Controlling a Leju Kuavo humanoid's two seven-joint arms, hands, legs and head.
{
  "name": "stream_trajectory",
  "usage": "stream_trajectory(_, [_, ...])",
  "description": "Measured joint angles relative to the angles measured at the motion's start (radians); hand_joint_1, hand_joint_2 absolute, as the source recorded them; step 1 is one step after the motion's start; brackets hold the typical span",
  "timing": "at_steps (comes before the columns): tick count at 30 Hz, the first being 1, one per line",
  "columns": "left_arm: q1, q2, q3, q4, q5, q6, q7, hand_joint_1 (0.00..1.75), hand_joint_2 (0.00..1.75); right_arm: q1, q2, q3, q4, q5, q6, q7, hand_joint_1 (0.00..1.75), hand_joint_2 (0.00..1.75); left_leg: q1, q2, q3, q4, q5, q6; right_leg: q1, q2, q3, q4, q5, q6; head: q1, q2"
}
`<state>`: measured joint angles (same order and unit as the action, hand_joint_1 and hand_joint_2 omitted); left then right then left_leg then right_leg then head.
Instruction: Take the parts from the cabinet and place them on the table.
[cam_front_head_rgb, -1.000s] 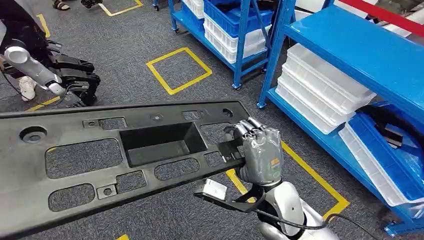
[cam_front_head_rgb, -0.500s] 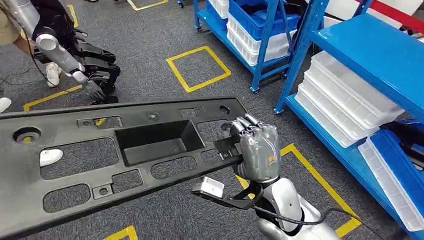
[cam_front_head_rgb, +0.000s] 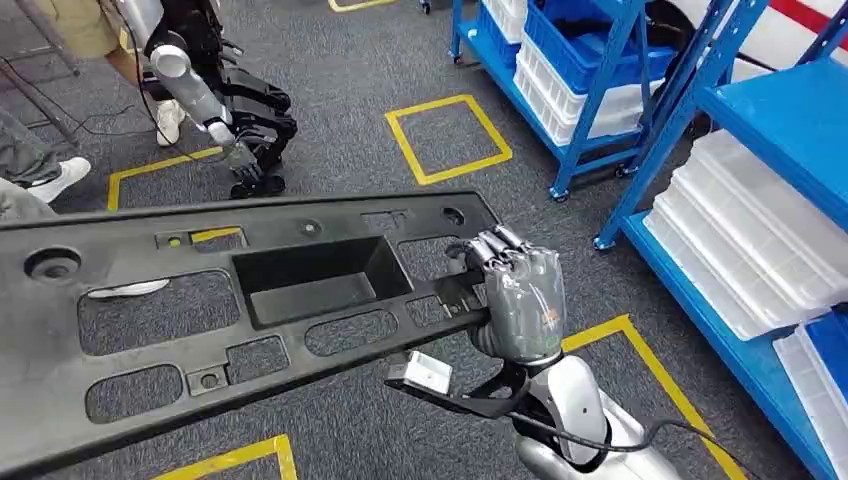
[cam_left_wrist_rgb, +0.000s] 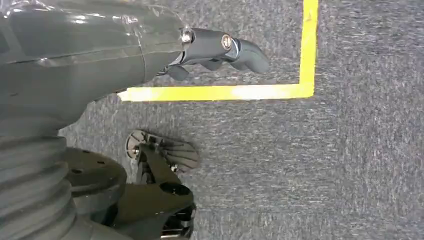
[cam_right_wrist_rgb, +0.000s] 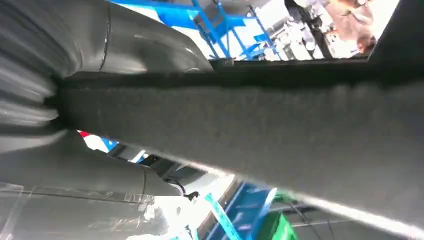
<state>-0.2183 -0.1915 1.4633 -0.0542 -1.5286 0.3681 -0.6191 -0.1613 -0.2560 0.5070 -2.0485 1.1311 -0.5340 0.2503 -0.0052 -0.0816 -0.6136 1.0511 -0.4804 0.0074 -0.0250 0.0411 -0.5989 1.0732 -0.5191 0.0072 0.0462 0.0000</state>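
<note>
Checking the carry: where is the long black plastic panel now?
In the head view, the long black plastic panel spans left to centre above the grey carpet, its right end gripped by the right hand.

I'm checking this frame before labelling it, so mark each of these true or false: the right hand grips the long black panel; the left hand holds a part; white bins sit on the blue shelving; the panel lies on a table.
1. The right hand grips the black panel at one end. True.
2. The left hand holds a part. False: its fingers are curled in over bare carpet, with nothing in them.
3. White bins sit on the blue shelving. True.
4. The panel lies on a table. False: it is carried above the grey carpet.
</note>
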Motion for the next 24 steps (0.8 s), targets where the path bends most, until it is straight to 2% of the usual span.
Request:
stream_trajectory(1, [0.002, 0.0, 0.0, 0.0, 0.0, 0.0, 0.0, 0.0, 1.75, -0.002, -0.002, 0.0, 0.0, 0.0, 0.0, 0.0, 1.75, 1.75, 0.0, -0.004, 0.0, -0.003, 0.002, -0.003, 0.004, -0.003, 0.0, 0.0, 0.0, -0.005, 0.0, 0.0])
stream_trajectory(2, [0.003, 0.001, 0.0, 0.0, 0.0, 0.001, 0.0, 0.0, 1.75, -0.003, -0.001, 0.0, 0.0, 0.001, 0.0, 0.0, 1.75, 1.75, 0.0, -0.01, 0.0, 0.0, -0.001, -0.009, -0.002, -0.01, 0.004, -0.006, 0.004, -0.012, 0.0, 0.0])
stream_trajectory(3, [0.003, 0.0, 0.0, 0.0, 0.0, 0.002, 0.0, 0.0, 1.75, -0.003, 0.0, 0.0, 0.0, 0.001, 0.0, 0.0, 1.75, 1.75, -0.001, 0.014, 0.003, 0.014, -0.011, -0.014, -0.003, -0.021, 0.01, -0.011, 0.005, -0.017, -0.001, 0.0])
stream_trajectory(4, [0.002, 0.0, 0.0, 0.0, 0.0, 0.002, 0.0, 0.0, 1.75, -0.002, 0.0, 0.0, 0.0, 0.001, 0.0, 0.0, 1.75, 1.75, -0.003, 0.042, -0.011, 0.047, -0.032, -0.021, -0.003, -0.026, 0.015, -0.014, 0.004, -0.02, -0.011, 0.0])
stream_trajectory(5, [-0.001, 0.0, 0.0, 0.0, 0.0, 0.002, 0.0, 0.0, 1.75, -0.002, 0.0, 0.0, 0.0, 0.001, 0.0, 0.0, 1.75, 1.75, 0.001, 0.057, -0.046, 0.118, -0.069, -0.028, -0.002, -0.036, 0.018, -0.014, 0.003, -0.023, -0.015, 0.0])
stream_trajectory(6, [-0.001, 0.0, 0.0, 0.0, 0.0, 0.002, 0.0, 0.0, 1.75, -0.002, 0.0, 0.0, 0.0, 0.001, 0.0, 0.0, 1.75, 1.75, 0.005, 0.064, -0.087, 0.198, -0.103, -0.033, 0.0, -0.045, 0.019, -0.014, 0.001, -0.026, -0.015, 0.0])
stream_trajectory(7, [0.0, 0.0, 0.0, 0.0, -0.001, 0.002, 0.0, 0.0, 1.75, -0.001, 0.0, 0.0, 0.0, 0.001, 0.0, 0.0, 1.75, 1.75, 0.008, 0.068, -0.122, 0.265, -0.125, -0.036, 0.0, -0.054, 0.02, -0.014, -0.001, -0.027, -0.015, 0.0])
stream_trajectory(8, [0.001, 0.0, 0.0, 0.0, 0.0, 0.002, 0.0, 0.0, 1.75, -0.001, 0.0, 0.0, 0.0, 0.001, 0.0, 0.0, 1.75, 1.75, 0.011, 0.071, -0.144, 0.301, -0.128, -0.037, 0.001, -0.061, 0.021, -0.014, -0.003, -0.027, -0.015, 0.0])
stream_trajectory(9, [0.003, 0.0, 0.0, 0.0, 0.0, 0.002, 0.0, 0.0, 1.75, -0.001, 0.0, 0.0, 0.0, 0.001, 0.0, 0.0, 1.75, 1.75, 0.013, 0.072, -0.138, 0.285, -0.107, -0.036, 0.001, -0.067, 0.024, -0.014, -0.005, -0.026, -0.015, 0.0])
stream_trajectory(10, [0.004, 0.0, 0.0, 0.0, 0.0, 0.002, 0.0, 0.0, 1.75, -0.001, 0.0, 0.0, 0.0, 0.002, 0.0, 0.0, 1.75, 1.75, 0.014, 0.073, -0.11, 0.224, -0.067, -0.034, 0.001, -0.072, 0.027, -0.014, -0.007, -0.025, -0.016, 0.0])
stream_trajectory(11, [0.003, 0.0, 0.0, 0.0, 0.0, 0.002, 0.0, 0.0, 1.75, -0.001, 0.0, 0.0, 0.0, 0.002, 0.0, 0.0, 1.75, 1.75, 0.013, 0.076, -0.068, 0.138, -0.022, -0.029, 0.0, -0.077, 0.032, -0.014, -0.011, -0.023, -0.015, 0.0])
stream_trajectory(12, [0.003, 0.0, 0.0, 0.0, -0.001, 0.002, 0.0, 0.0, 1.75, -0.001, 0.0, 0.0, 0.0, 0.002, 0.0, 0.0, 1.75, 1.75, 0.011, 0.088, -0.017, 0.035, 0.024, -0.023, 0.0, -0.082, 0.039, -0.015, -0.014, -0.019, -0.016, 0.0])
stream_trajectory(13, [0.003, 0.0, 0.0, 0.0, -0.001, 0.002, 0.0, 0.0, 1.75, -0.001, 0.0, 0.0, 0.0, 0.002, 0.0, 0.0, 1.75, 1.75, 0.008, 0.108, -0.002, 0.001, 0.011, -0.019, 0.002, -0.086, 0.04, -0.017, -0.017, -0.016, -0.015, 0.0])
stream_trajectory(14, [0.001, 0.0, 0.0, 0.0, -0.001, 0.002, 0.0, 0.0, 1.75, -0.002, 0.0, 0.0, 0.0, 0.002, 0.0, 0.0, 1.75, 1.75, -0.002, 0.101, -0.005, -0.007, 0.014, -0.014, 0.003, -0.086, 0.039, -0.017, -0.018, -0.01, -0.016, 0.0])
stream_trajectory(16, [0.004, 0.001, 0.0, 0.0, -0.001, 0.002, 0.0, 0.0, 1.75, -0.002, 0.002, 0.0, 0.0, 0.002, 0.0, 0.0, 1.75, 1.75, -0.006, 0.095, -0.007, -0.006, 0.012, -0.01, 0.0, -0.092, 0.044, -0.024, -0.018, -0.001, -0.016, 0.0])
stream_trajectory(17, [0.004, 0.001, 0.0, 0.0, -0.001, 0.002, 0.0, 0.0, 1.75, -0.002, 0.002, 0.0, 0.0, 0.002, 0.0, 0.0, 1.75, 1.75, -0.007, 0.089, -0.007, -0.012, 0.014, -0.004, 0.0, -0.096, 0.048, -0.031, -0.016, 0.006, -0.015, 0.0])
stream_trajectory(18, [0.004, 0.0, 0.0, 0.0, -0.001, 0.002, 0.0, 0.0, 1.75, -0.002, 0.002, 0.0, 0.0, 0.002, 0.0, 0.0, 1.75, 1.75, 0.007, 0.086, 0.008, -0.034, 0.024, 0.007, -0.002, -0.09, 0.051, -0.025, -0.028, 0.012, -0.013, 0.0])
stream_trajectory(19, [0.003, 0.0, 0.0, 0.0, -0.002, 0.002, 0.0, 0.0, 1.75, -0.001, 0.002, 0.0, 0.0, 0.003, 0.0, 0.0, 1.75, 1.75, 0.004, 0.083, 0.014, -0.042, 0.025, 0.01, 0.0, -0.071, 0.045, -0.002, -0.043, 0.011, -0.011, 0.0])
stream_trajectory(20, [0.003, 0.0, 0.0, 0.0, -0.003, 0.002, 0.0, 0.0, 1.75, -0.002, 0.002, 0.0, 0.0, 0.004, 0.0, 0.0, 1.75, 1.75, 0.004, 0.082, 0.016, -0.042, 0.025, 0.019, 0.001, -0.056, 0.013, 0.062, -0.081, 0.01, -0.008, 0.0])
stream_trajectory(21, [0.002, 0.0, 0.0, 0.0, -0.003, 0.002, 0.0, 0.0, 1.75, 0.0, 0.002, 0.0, 0.0, 0.003, 0.0, 0.0, 1.75, 1.75, 0.003, 0.079, 0.016, -0.042, 0.023, 0.022, 0.003, -0.048, -0.029, 0.143, -0.119, 0.011, -0.005, 0.0])
stream_trajectory(22, [0.002, 0.0, 0.0, 0.0, -0.003, 0.002, 0.0, 0.0, 1.75, 0.002, 0.002, 0.0, 0.0, 0.003, 0.0, 0.0, 1.75, 1.75, 0.001, 0.074, 0.016, -0.041, 0.022, 0.024, 0.003, -0.045, -0.069, 0.218, -0.145, 0.013, -0.002, 0.0])
stream_trajectory(23, [0.003, 0.0, 0.0, 0.0, -0.003, 0.002, 0.0, 0.0, 1.75, 0.005, 0.002, 0.0, 0.0, 0.003, 0.0, 0.0, 1.75, 1.75, -0.001, 0.069, 0.016, -0.04, 0.021, 0.025, 0.003, -0.044, -0.1, 0.268, -0.152, 0.014, -0.002, 0.0])
stream_trajectory(24, [0.003, 0.0, 0.0, 0.0, -0.003, 0.002, 0.0, 0.0, 1.75, 0.006, 0.002, 0.0, 0.0, 0.003, 0.0, 0.0, 1.75, 1.75, -0.001, 0.062, 0.017, -0.039, 0.02, 0.026, 0.003, -0.044, -0.107, 0.268, -0.133, 0.014, -0.002, 0.0])
